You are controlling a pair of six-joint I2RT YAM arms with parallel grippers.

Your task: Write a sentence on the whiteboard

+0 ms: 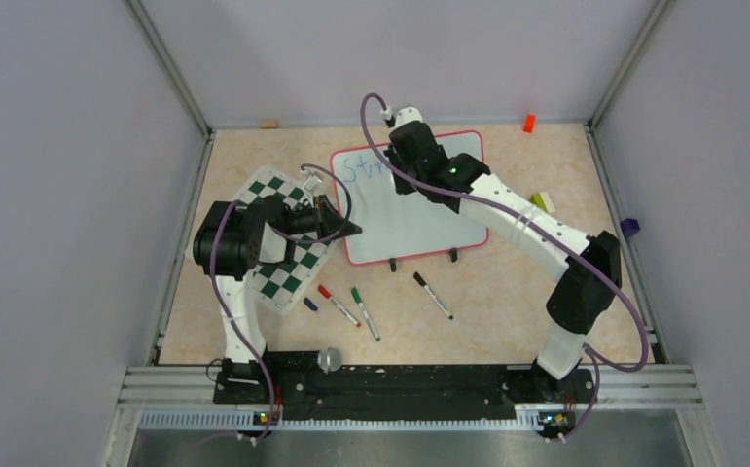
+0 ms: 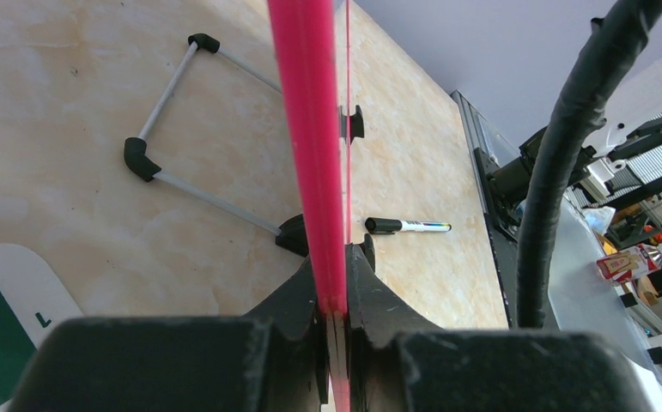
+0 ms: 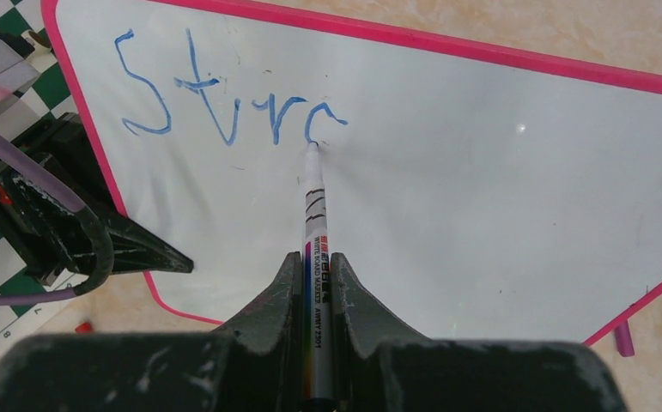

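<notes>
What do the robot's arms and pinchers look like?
The left arm and right arm are white tubes with chunky black joints. A purple cable loops along each. The right arm has a small green light. The left gripper and right gripper are black, with two pointy fingers; the left one looks scuffed.

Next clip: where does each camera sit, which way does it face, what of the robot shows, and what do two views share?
Top external: overhead behind the bases, facing down at the whiteboard; both arms show, left gripper, right gripper.
Left wrist: faces rightward along the whiteboard's pink frame, edge-on; own fingers clamp it.
Right wrist: faces down at the sentence; own fingers hold the marker.
Shared: top and right wrist both show the left gripper at the whiteboard's left edge.
</notes>
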